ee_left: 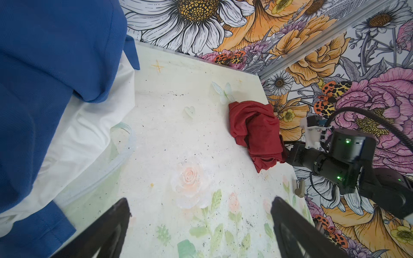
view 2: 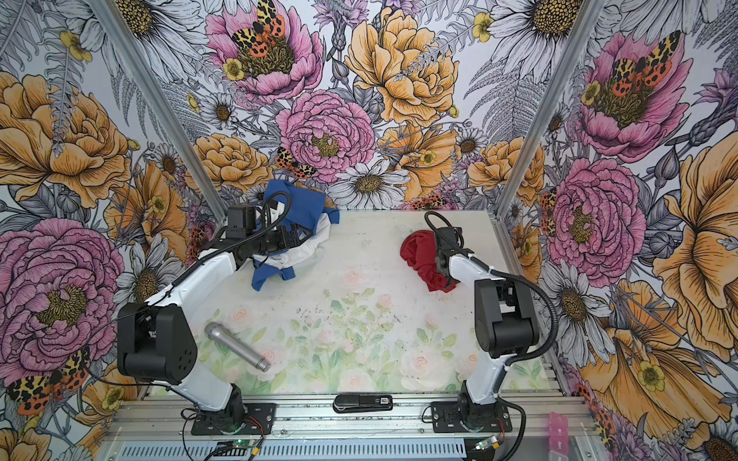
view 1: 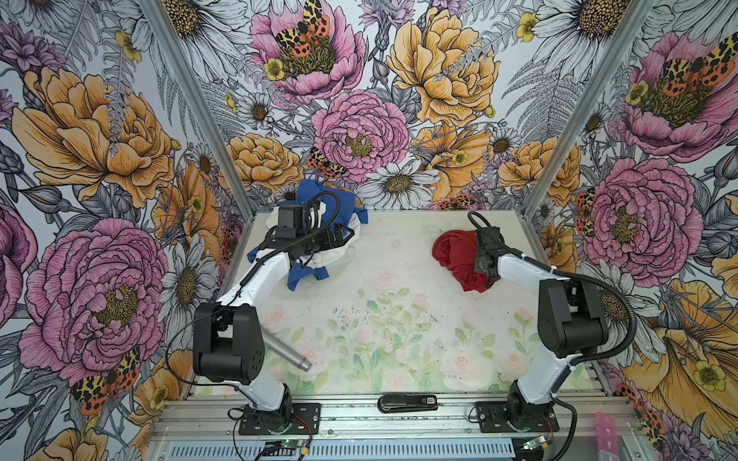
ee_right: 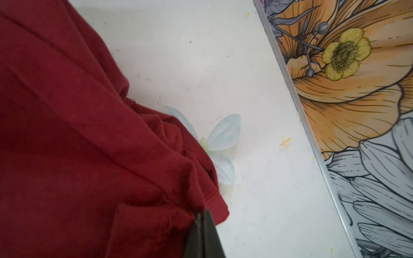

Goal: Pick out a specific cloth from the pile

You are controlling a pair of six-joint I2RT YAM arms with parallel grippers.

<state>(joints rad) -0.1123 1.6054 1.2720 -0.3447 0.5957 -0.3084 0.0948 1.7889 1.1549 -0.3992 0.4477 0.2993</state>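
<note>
Red cloth (view 1: 455, 251), clamped in my right gripper (ee_right: 202, 215), sits well apart from the pile (view 1: 315, 199), singled out; left gripper (ee_left: 200, 201) gapes empty

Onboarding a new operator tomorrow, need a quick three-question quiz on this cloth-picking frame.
1. True or false: the left claw is open and holds nothing.
2. Which colour of cloth is the right claw shut on? A) blue B) white C) red
3. Fill in: the blue-and-white pile sits at the far ___ corner of the table.
Key: 1 true; 2 C, the red cloth; 3 left.
</note>
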